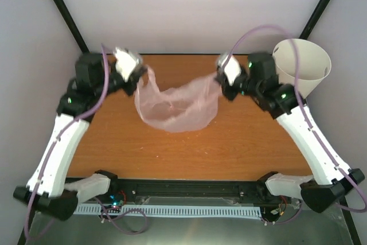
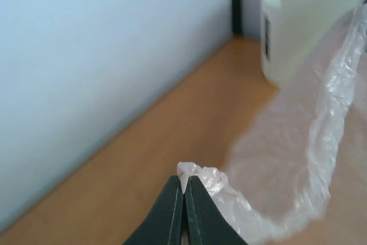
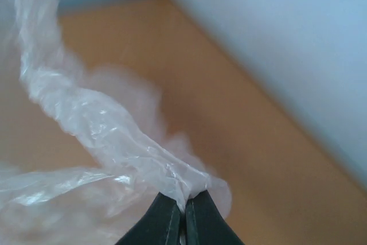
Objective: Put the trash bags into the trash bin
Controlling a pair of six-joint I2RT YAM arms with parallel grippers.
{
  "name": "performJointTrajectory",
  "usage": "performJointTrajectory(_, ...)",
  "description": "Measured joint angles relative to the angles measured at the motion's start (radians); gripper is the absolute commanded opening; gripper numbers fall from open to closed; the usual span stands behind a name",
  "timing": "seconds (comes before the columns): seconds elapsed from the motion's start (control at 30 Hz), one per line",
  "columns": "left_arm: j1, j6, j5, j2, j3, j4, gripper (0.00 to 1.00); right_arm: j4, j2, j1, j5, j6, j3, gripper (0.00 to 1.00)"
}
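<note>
The pale pink translucent trash bag (image 1: 178, 107) hangs stretched between my two grippers above the middle of the table. My left gripper (image 1: 142, 76) is shut on its left rim; the left wrist view shows the jaws (image 2: 184, 185) closed on a pinch of the bag (image 2: 287, 159). My right gripper (image 1: 219, 81) is shut on its right rim; the right wrist view shows the jaws (image 3: 184, 202) closed on the bag (image 3: 97, 124). The white trash bin (image 1: 302, 67) stands at the far right corner, behind my right arm. It also shows blurred in the left wrist view (image 2: 298, 21).
The orange-brown table (image 1: 189, 147) is walled by white panels at the back and sides, with black frame posts (image 1: 63, 10) in the far corners. A purple cable (image 1: 269, 27) arcs over the right arm near the bin.
</note>
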Motion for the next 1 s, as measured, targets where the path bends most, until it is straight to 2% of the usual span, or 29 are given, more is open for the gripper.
performJointTrajectory(0.13,0.0,-0.1,-0.042,0.284,0.462,0.045,0.01,0.149,0.156,-0.019,0.09,0.06,0.349,0.03)
performJointTrajectory(0.2,0.001,-0.134,-0.069,0.468,0.731,0.032,0.01,0.15,0.312,-0.055,0.132,0.087,0.605,0.03)
performJointTrajectory(0.3,0.002,-0.154,-0.101,0.713,1.101,0.023,0.01,0.115,0.645,-0.121,0.182,0.116,1.133,0.03)
performJointTrajectory(0.33,0.002,-0.156,-0.104,0.768,1.191,0.033,0.01,0.105,0.715,-0.135,0.188,0.122,1.25,0.03)
performJointTrajectory(0.4,0.005,-0.159,-0.1,0.78,1.223,0.077,0.01,0.105,0.782,-0.148,0.192,0.125,1.381,0.03)
performJointTrajectory(0.47,0.001,-0.16,-0.09,0.693,1.118,0.171,0.01,0.127,0.705,-0.137,0.174,0.123,1.3,0.03)
performJointTrajectory(0.5,-0.008,-0.158,-0.083,0.584,0.966,0.259,0.01,0.196,0.58,-0.122,0.157,0.118,1.119,0.03)
performJointTrajectory(0.53,-0.015,-0.154,-0.077,0.51,0.876,0.29,0.01,0.246,0.451,-0.108,0.142,0.105,0.941,0.03)
performJointTrajectory(0.57,-0.024,-0.147,-0.072,0.434,0.776,0.329,0.01,0.27,0.369,-0.099,0.139,0.089,0.836,0.03)
performJointTrajectory(0.6,-0.038,-0.132,-0.07,0.315,0.606,0.386,0.01,0.356,0.229,-0.082,0.138,0.062,0.633,0.03)
performJointTrajectory(0.7,-0.058,-0.064,-0.059,0.058,0.173,0.428,0.01,0.485,-0.097,-0.055,0.169,-0.046,0.096,0.03)
performJointTrajectory(0.77,-0.06,-0.004,-0.049,-0.027,-0.079,0.43,0.01,0.467,-0.127,-0.055,0.182,-0.124,-0.133,0.03)
performJointTrajectory(0.87,-0.058,0.074,-0.034,-0.032,-0.416,0.239,0.01,0.302,0.059,-0.048,0.161,-0.197,-0.38,0.03)
performJointTrajectory(0.93,-0.058,0.094,-0.029,-0.046,-0.489,0.087,0.01,0.135,0.129,-0.04,0.113,-0.211,-0.47,0.03)
performJointTrajectory(1.0,-0.058,0.099,-0.026,-0.1,-0.451,0.036,0.01,0.03,0.059,-0.032,0.056,-0.21,-0.467,0.03)
